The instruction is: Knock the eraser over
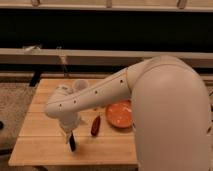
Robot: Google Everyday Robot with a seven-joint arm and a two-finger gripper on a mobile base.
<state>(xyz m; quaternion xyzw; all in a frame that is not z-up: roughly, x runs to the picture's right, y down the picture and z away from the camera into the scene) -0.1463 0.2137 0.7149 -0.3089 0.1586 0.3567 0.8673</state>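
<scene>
Standing slim black eraser [72, 142], end effector [68, 136] above

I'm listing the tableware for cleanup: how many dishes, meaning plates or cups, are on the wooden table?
2: an orange round plate right of centre, and a pale cup near the far edge, partly behind the arm, which may hide more. The gripper is at the slim black eraser near the front.

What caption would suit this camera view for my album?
Robot gripper low over a wooden table, at a small black eraser, beside a reddish-brown stick and an orange plate.
</scene>
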